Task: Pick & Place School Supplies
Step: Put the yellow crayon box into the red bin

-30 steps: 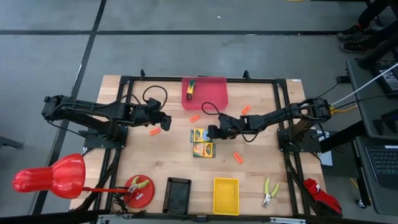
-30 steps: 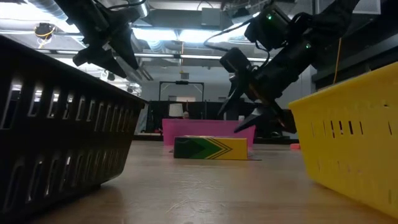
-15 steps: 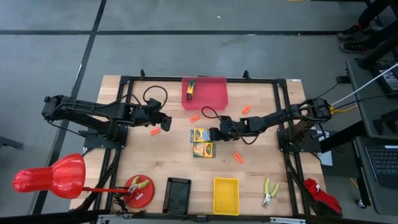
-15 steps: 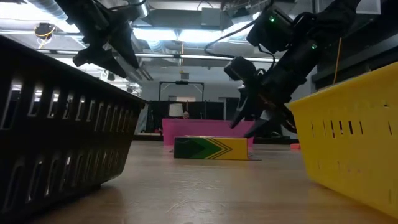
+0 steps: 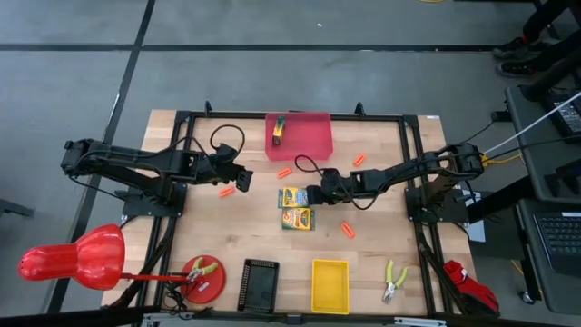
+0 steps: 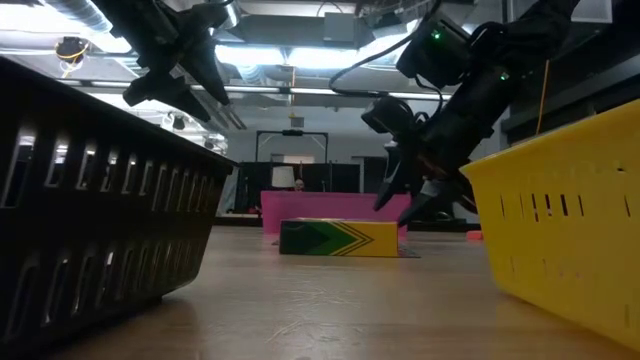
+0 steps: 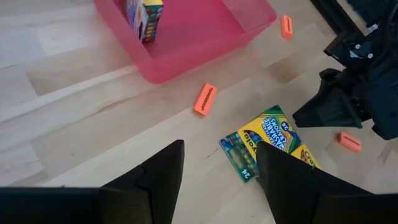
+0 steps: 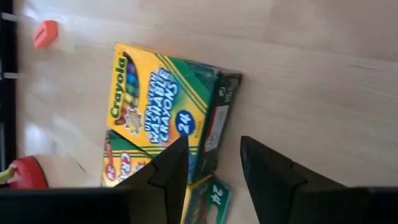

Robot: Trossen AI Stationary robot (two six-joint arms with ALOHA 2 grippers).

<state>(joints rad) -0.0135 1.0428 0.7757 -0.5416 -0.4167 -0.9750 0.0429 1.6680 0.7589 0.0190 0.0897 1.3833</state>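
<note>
While the table (image 5: 182, 245) carries plenty, counts run: one pink bin (image 5: 300, 134), one yellow basket (image 5: 329, 285), one black basket (image 5: 260, 284), two crayon boxes (image 5: 294, 208) touching mid-table, one small block (image 5: 279, 128) in the pink bin. Box print reads "Crayola", "Washable Crayons", "24". Right gripper (image 5: 311, 193) just beside the boxes, fingers apart, empty; left gripper (image 5: 241, 175) apart too, left of them.

Pink tray (image 7: 205, 37) at the frame's top holds a small box (image 7: 144, 15); two crayon boxes (image 7: 268, 140) lie lower right on the table (image 7: 74, 124).
</note>
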